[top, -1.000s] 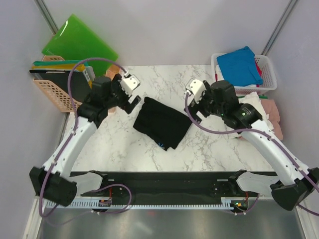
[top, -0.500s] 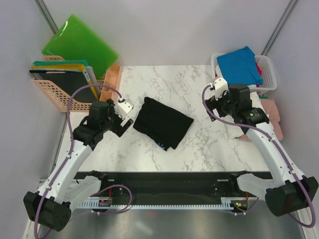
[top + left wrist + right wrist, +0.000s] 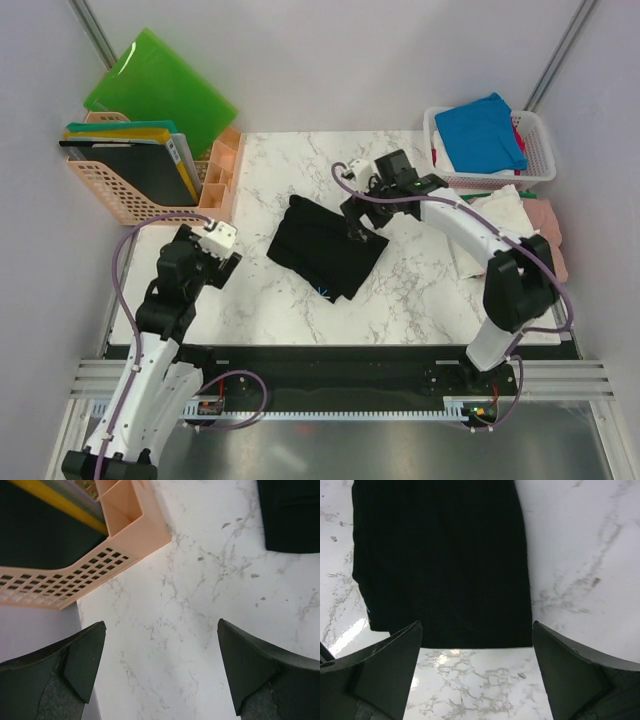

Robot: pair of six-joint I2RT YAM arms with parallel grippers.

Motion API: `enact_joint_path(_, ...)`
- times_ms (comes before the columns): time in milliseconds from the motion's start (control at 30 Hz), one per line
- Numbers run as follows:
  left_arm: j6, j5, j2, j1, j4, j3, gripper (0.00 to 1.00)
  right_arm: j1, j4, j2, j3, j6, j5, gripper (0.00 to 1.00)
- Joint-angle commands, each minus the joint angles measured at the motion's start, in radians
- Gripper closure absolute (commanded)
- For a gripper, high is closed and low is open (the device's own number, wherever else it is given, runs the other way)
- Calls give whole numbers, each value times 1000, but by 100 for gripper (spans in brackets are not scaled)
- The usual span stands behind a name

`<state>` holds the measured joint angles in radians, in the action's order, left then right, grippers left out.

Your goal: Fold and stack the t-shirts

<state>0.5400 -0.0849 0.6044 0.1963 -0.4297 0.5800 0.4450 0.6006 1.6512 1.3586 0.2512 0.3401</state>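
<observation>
The left claw (image 3: 224, 262) stood wide and empty over bare desk (image 3: 430, 290). The black t-shirt (image 3: 325, 245) lay mid-desk, folded compact. The right claw (image 3: 357, 222) hung wide above its right edge, gripping nothing. The blue t-shirt (image 3: 480, 128), apparently folded, and others lay in and beside the white basket (image 3: 543, 150).

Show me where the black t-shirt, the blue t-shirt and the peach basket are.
black t-shirt (image 3: 325, 245): top view, middle of the folded cloth.
blue t-shirt (image 3: 480, 132): top view, centre of the cloth.
peach basket (image 3: 108, 200): top view, its lattice front wall.
</observation>
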Motion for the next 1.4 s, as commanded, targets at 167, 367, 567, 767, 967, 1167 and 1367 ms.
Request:
enact_joint_path(167,-77,-41,-68,-167,100,-46,0,124,-27,278,201,-66,-19,2)
enact_joint_path(367,-77,-33,-57,-195,101,-35,0,172,-28,401,295,-70,-35,2)
enact_joint_path(567,-77,-30,-54,-222,105,-46,0,230,-22,515,271,-41,-67,2)
enact_joint_path(767,-74,-26,-54,-224,100,-49,0,346,-45,567,182,-18,-101,2)
enact_joint_path(967,-69,-19,-52,-225,92,-46,0,457,-56,613,214,-32,-89,2)
enact_joint_path(1167,-69,-21,-57,-225,85,-46,0,524,-24,671,359,-36,-87,2)
enact_joint_path(1367,-69,-18,-52,-228,82,-42,0,529,1,691,461,-32,-95,2)
